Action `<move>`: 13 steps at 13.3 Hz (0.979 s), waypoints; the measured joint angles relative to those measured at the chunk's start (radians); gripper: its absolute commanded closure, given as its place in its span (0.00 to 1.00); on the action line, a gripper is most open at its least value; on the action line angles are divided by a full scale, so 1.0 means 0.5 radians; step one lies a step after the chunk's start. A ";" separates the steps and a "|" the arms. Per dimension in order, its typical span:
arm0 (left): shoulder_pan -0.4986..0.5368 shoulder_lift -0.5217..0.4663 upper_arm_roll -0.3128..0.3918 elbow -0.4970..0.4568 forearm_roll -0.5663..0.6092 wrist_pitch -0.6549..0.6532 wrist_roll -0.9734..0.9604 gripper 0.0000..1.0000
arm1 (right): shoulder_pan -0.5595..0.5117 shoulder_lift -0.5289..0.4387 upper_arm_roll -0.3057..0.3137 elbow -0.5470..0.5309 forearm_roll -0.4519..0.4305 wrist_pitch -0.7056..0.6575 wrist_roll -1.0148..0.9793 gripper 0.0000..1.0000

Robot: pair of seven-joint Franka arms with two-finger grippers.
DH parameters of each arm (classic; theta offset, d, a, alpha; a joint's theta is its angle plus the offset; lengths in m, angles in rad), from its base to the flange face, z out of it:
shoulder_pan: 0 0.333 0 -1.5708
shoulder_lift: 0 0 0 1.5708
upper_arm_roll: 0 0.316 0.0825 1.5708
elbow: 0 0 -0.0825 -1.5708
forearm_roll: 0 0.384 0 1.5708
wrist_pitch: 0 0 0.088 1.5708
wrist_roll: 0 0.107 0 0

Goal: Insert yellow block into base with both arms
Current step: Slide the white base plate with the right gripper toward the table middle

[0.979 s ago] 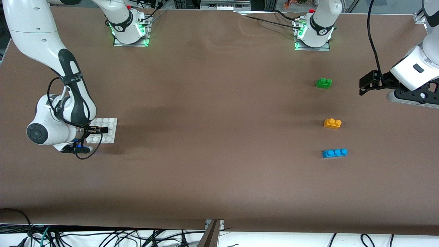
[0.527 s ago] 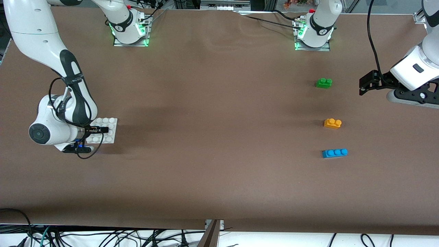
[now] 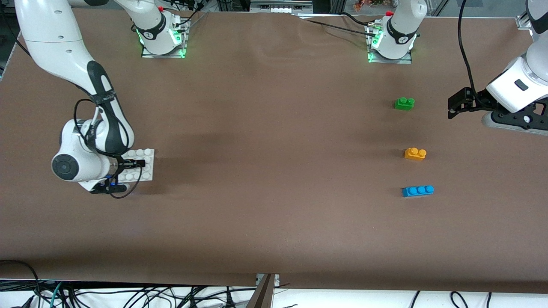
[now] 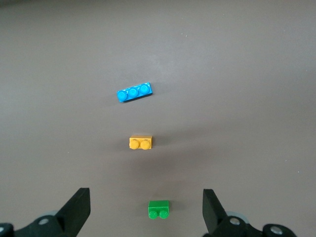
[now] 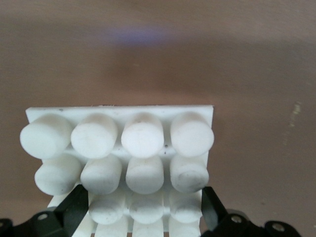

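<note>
Right gripper (image 3: 139, 163) sits low at the right arm's end of the table, fingers either side of the base (image 3: 145, 166), one on each edge, open, not clamped on it, plate seems flat on the cloth or barely off it, can't say which. Left gripper (image 3: 454, 105) hangs in the air over the bricks at the left arm's end, jaws spread wide, nothing in them. Yellow block (image 3: 415, 153) lies on the table, untouched, between the green brick (image 3: 404, 103) (farther from the front camera) and the blue brick (image 3: 417, 191) (nearer), well apart from both. The block is probably light, rigid, smooth plastic, not fragile, could skate on the cloth if nudged. Best hold looks like the two long flat side walls, below the studs, keeping the underside free for pressing onto the base's studs. The base is stiff too; an edge grip should do to steady it.
</note>
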 measured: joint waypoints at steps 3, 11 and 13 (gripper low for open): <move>-0.001 0.000 -0.004 0.000 0.000 0.000 0.000 0.00 | 0.031 -0.001 0.074 0.003 0.053 0.051 0.012 0.00; -0.001 0.000 -0.004 0.000 0.000 0.000 0.000 0.00 | 0.452 0.004 0.122 0.015 0.077 0.152 0.575 0.00; -0.001 0.000 -0.004 0.000 0.000 0.000 0.000 0.00 | 0.561 0.008 0.134 0.033 0.085 0.162 0.677 0.00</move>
